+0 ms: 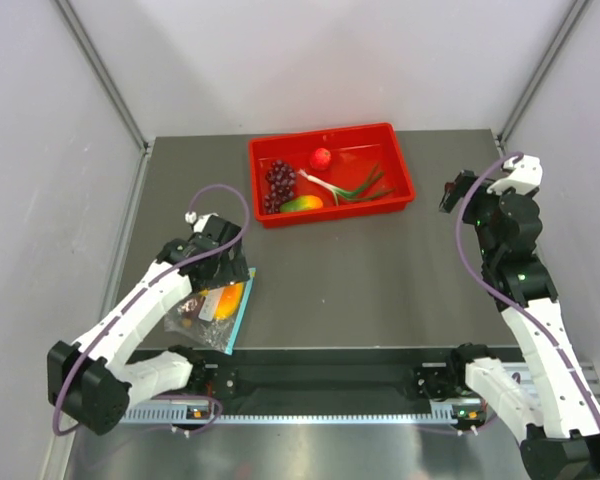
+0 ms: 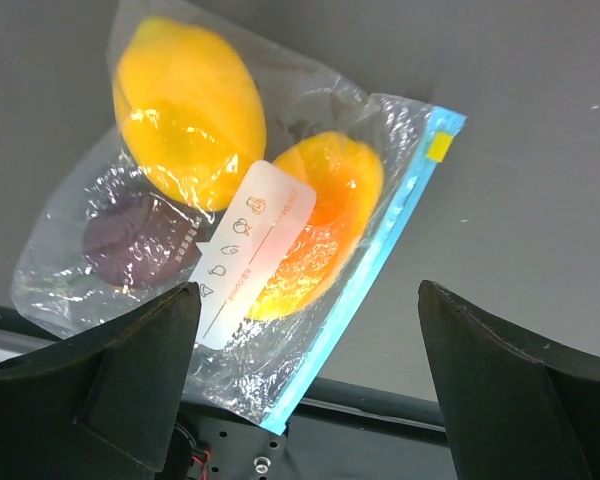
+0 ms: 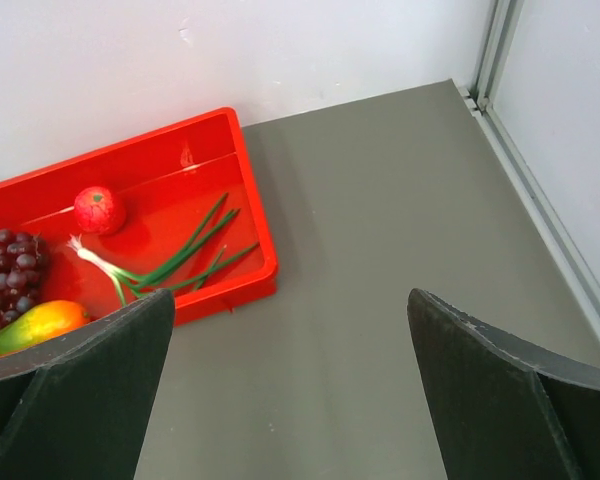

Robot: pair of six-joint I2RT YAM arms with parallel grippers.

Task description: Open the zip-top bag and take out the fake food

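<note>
The bag (image 1: pixel 212 305) lies at the near left corner of the table (image 1: pixel 380 270), with the toy fruit (image 2: pixel 190 110) inside. The left claw (image 2: pixel 308 285) is wide open above it and empty; the right claw (image 3: pixel 290 295) is also wide open and empty.

The table (image 1: pixel 380 290) is taken in whole from above and behind, tilted down and forward, from far enough that the left gripper (image 1: pixel 223 272) and the right gripper (image 1: pixel 452 192) are both included. The left wrist view is aimed down past the left gripper (image 2: pixel 308 300) at very close range. The zip-top bag (image 2: pixel 250 250) is seen between and just ahead of its fingers. The right wrist view is held higher and directed obliquely forward past the right gripper (image 3: pixel 290 300), with the red tray (image 3: pixel 255 225) ahead and to its left. The bag (image 1: pixel 215 312) is shared by the overhead and left wrist views, the tray (image 1: pixel 355 155) by the overhead and right wrist views.
</note>
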